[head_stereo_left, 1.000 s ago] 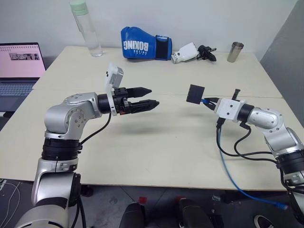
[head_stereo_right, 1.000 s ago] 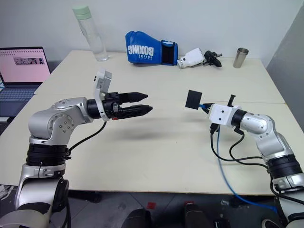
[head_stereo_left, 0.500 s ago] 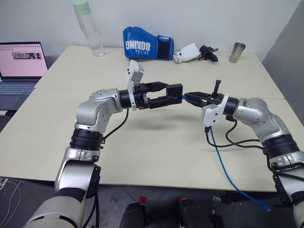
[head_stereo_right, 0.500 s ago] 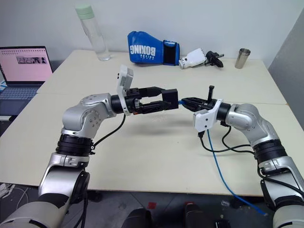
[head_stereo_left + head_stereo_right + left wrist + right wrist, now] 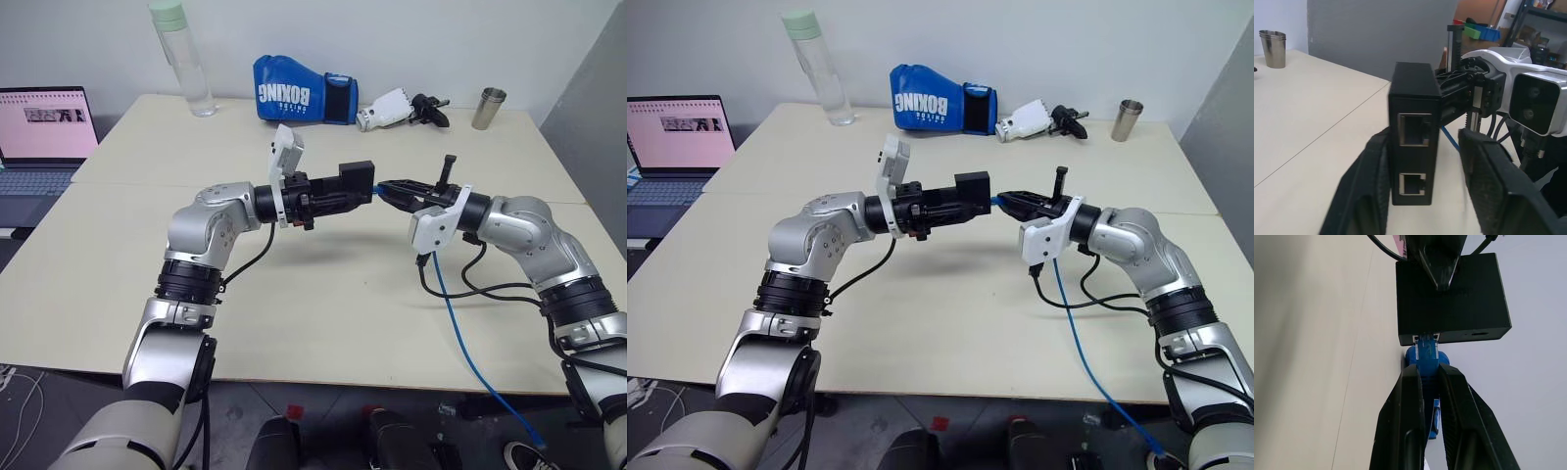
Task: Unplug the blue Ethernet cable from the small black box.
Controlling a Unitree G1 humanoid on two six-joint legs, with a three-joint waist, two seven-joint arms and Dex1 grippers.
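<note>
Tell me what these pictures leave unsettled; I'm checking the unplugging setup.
- Left wrist view: whether the finger on the left touches the small black box; its tip lines up with the box's edge.
- Right wrist view: the plug's latch, inside the port.
- Left eye view: the blue Ethernet cable runs past the bottom edge.

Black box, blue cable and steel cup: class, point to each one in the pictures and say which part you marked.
Black box (image 5: 1413, 127), left wrist view: its port face.
Blue cable (image 5: 468, 345), left eye view: the run hanging off the table edge.
Steel cup (image 5: 485, 108), left eye view: its side wall.
</note>
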